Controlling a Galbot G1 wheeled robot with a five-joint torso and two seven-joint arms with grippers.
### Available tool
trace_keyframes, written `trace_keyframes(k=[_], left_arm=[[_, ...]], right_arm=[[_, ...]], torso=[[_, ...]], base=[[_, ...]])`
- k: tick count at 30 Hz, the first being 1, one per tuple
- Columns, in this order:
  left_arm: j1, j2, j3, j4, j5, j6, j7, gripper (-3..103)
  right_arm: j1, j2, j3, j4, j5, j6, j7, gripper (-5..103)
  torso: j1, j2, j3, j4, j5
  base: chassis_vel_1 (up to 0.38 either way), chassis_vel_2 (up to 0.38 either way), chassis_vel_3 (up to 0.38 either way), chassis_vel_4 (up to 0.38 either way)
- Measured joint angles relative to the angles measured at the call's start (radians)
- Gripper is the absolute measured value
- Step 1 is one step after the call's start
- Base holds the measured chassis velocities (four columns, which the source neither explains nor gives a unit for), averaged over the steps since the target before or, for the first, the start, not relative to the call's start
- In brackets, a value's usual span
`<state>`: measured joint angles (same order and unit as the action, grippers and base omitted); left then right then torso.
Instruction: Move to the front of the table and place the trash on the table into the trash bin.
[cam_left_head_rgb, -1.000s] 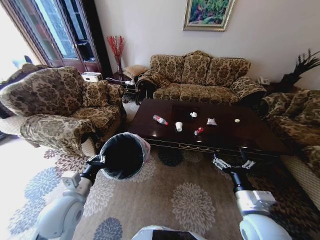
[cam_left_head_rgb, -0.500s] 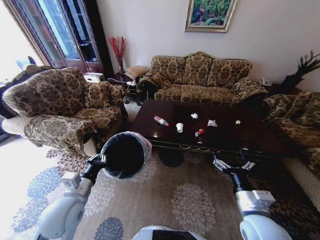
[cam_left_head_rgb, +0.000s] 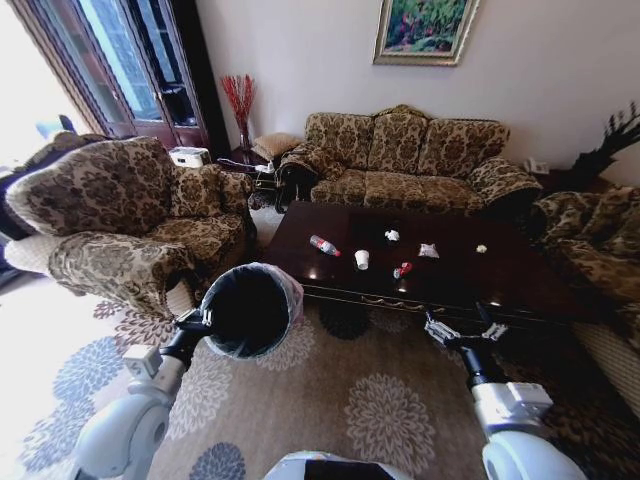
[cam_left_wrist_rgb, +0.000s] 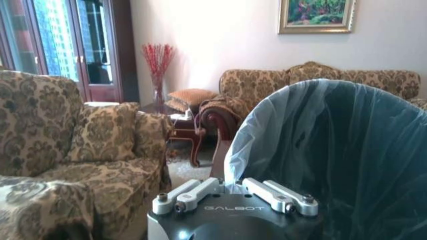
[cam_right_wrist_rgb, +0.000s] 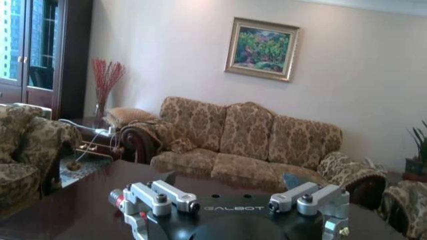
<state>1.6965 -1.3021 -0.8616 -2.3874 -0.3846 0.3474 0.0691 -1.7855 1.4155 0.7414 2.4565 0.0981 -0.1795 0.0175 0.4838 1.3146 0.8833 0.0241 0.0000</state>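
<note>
The long dark table (cam_left_head_rgb: 520, 280) stands ahead, right of centre. On it lies the trash: a clear bottle with a red label (cam_left_head_rgb: 323, 245), a white paper cup (cam_left_head_rgb: 362, 259), white paper wads (cam_left_head_rgb: 392, 236) (cam_left_head_rgb: 427, 250) and a red-white wrapper (cam_left_head_rgb: 402, 269). My left gripper (cam_left_head_rgb: 203, 321) is shut on the rim of the black trash bin (cam_left_head_rgb: 250, 310), held above the carpet left of the table. Up close, the bin's whitish liner (cam_left_wrist_rgb: 320, 150) sits against the left gripper (cam_left_wrist_rgb: 233, 189). My right gripper (cam_left_head_rgb: 463, 331) hangs open and empty before the table's front edge; its fingers (cam_right_wrist_rgb: 167, 194) are spread.
A patterned armchair (cam_left_head_rgb: 120, 225) stands at the left, a sofa (cam_left_head_rgb: 410, 160) behind the table and another seat (cam_left_head_rgb: 600, 250) at the right. A flowered carpet (cam_left_head_rgb: 350, 400) covers the floor between me and the table. Glass doors (cam_left_head_rgb: 120, 60) are at the far left.
The whole head view has shifted slightly, so the camera has moved. Both arms keep their pose and the bin stays in the left gripper.
</note>
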Motion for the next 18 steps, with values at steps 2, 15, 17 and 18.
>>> trace_keyframes(k=[2,15,17,18], left_arm=[[0.0,-0.001,0.0,0.001,0.0,-0.003,0.001,0],[0.001,-0.005,0.0,0.004,0.001,-0.01,0.003,0],[0.003,-0.006,-0.001,0.004,0.001,-0.012,0.003,0],[0.004,-0.006,-0.002,0.004,0.001,-0.012,0.003,0]], right_arm=[[0.0,0.001,0.0,0.002,-0.005,-0.001,-0.002,100],[-0.001,0.001,-0.003,0.002,-0.016,-0.007,-0.004,100],[-0.001,0.001,-0.006,0.002,-0.018,-0.007,-0.005,100],[-0.001,0.001,-0.01,0.002,-0.021,-0.007,-0.005,100]], torso=[[0.0,-0.001,0.0,-0.0001,-0.0003],[-0.001,-0.004,-0.002,-0.0001,-0.0003],[-0.002,-0.004,-0.002,0.0002,-0.0001],[-0.002,-0.004,-0.002,0.0004,0.0002]], base=[[-0.268,0.262,0.256,-0.263],[-0.291,0.294,0.29,-0.284],[-0.251,0.265,0.266,-0.268],[-0.231,0.25,0.26,-0.247]])
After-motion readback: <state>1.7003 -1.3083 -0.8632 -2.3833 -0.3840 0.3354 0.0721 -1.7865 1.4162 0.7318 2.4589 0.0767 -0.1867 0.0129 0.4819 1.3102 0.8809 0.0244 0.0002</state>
